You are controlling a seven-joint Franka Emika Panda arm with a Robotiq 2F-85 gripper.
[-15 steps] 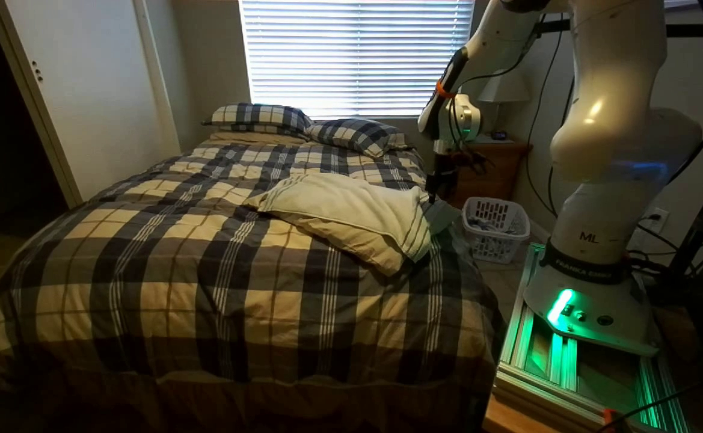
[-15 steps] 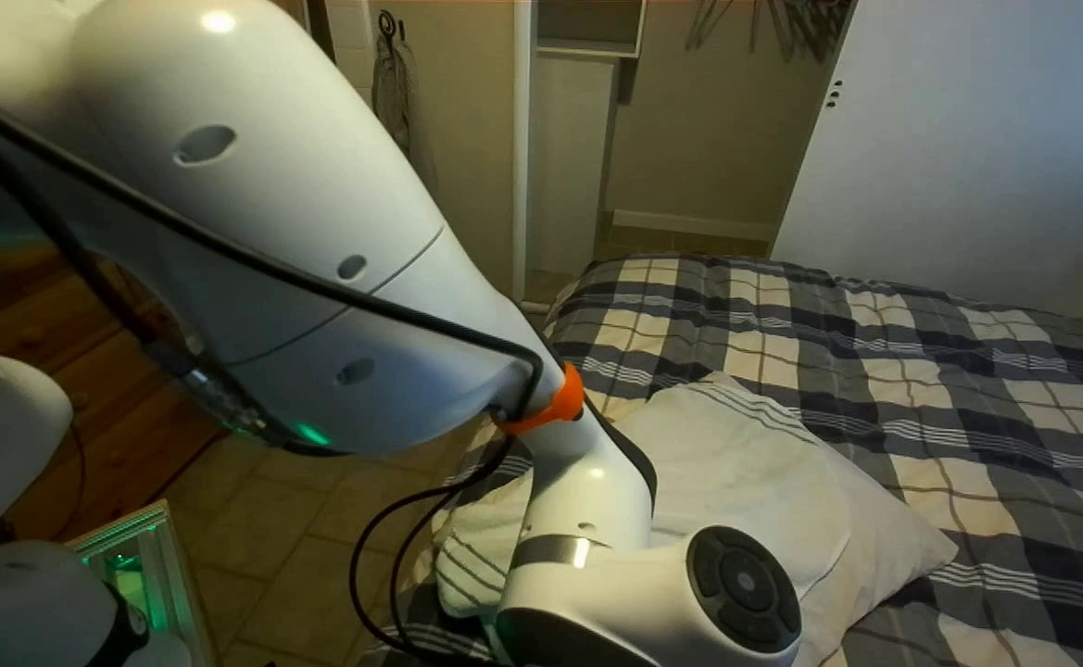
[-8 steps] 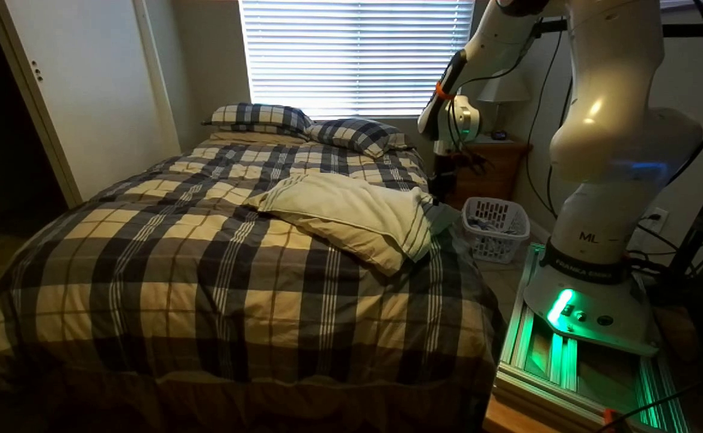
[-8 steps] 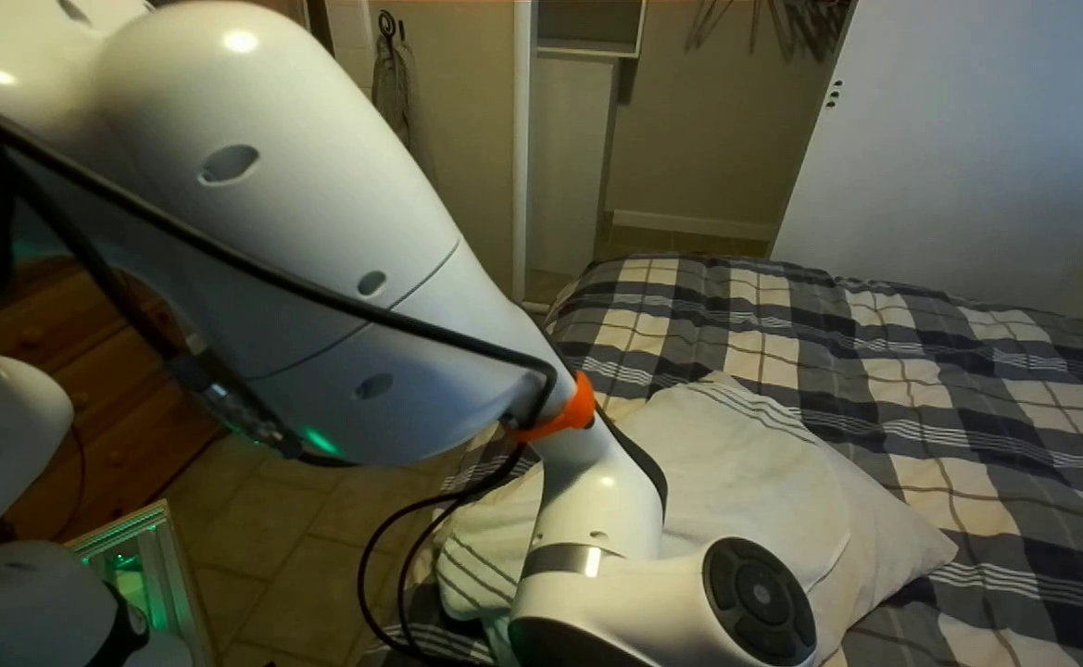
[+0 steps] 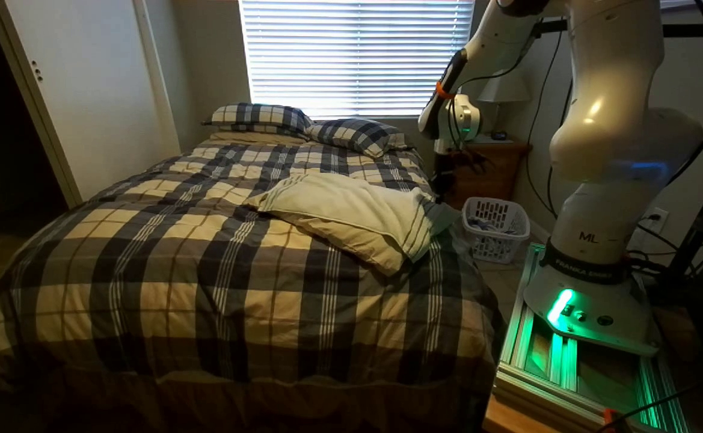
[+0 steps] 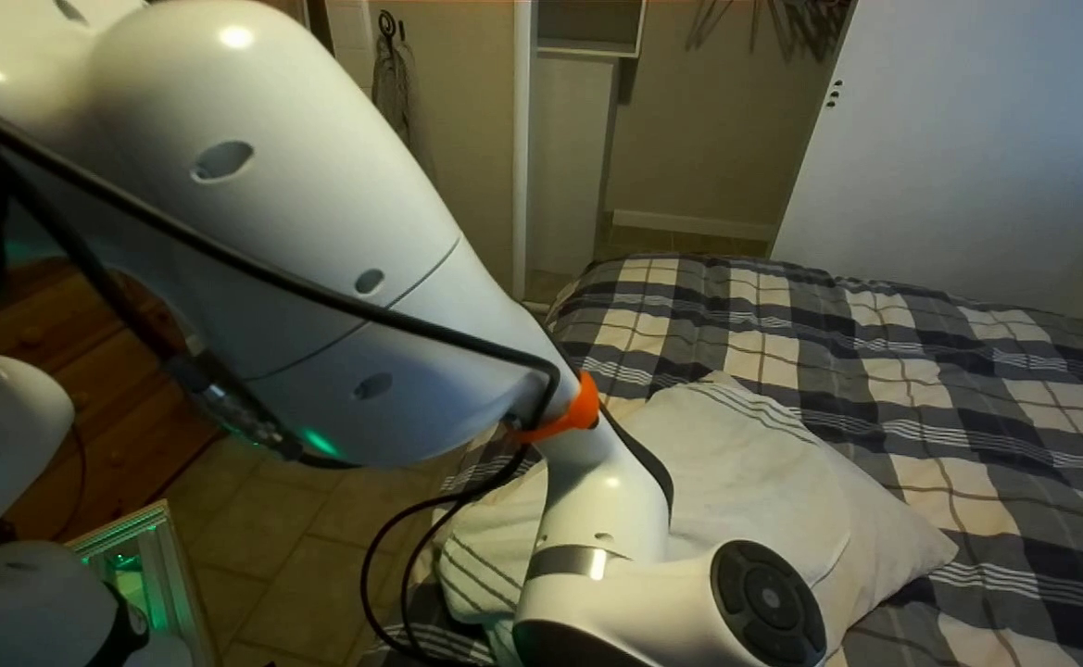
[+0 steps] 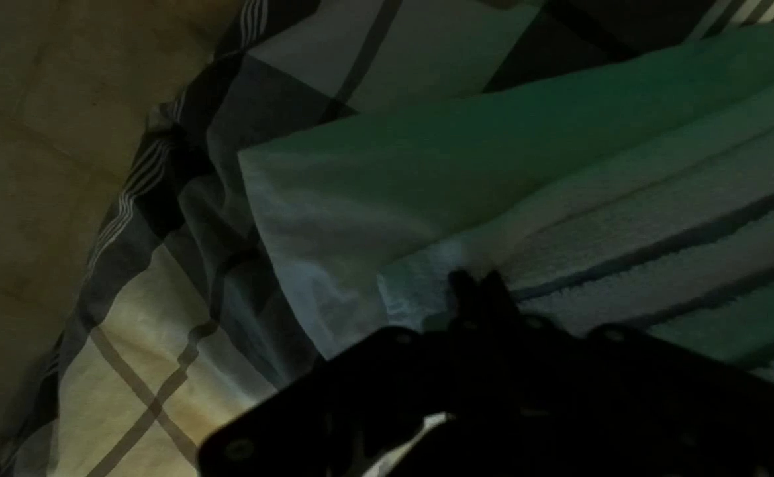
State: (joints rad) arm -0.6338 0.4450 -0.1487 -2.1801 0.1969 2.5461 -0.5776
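Striped towel [image 5: 351, 201] drapes over a pale pillow [image 5: 357, 239] on the plaid comforter [image 5: 207, 270]. At the towel's corner the tool [image 7: 478, 277] has its fingers together; whether cloth is caught between them cannot be told. A white laundry basket [image 5: 498, 248] stands nearby.

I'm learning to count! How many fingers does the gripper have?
2, both at the striped towel in the wrist view: one finger of the gripper, and the other finger close to its right in the picture. I see no more, though it's dark there.
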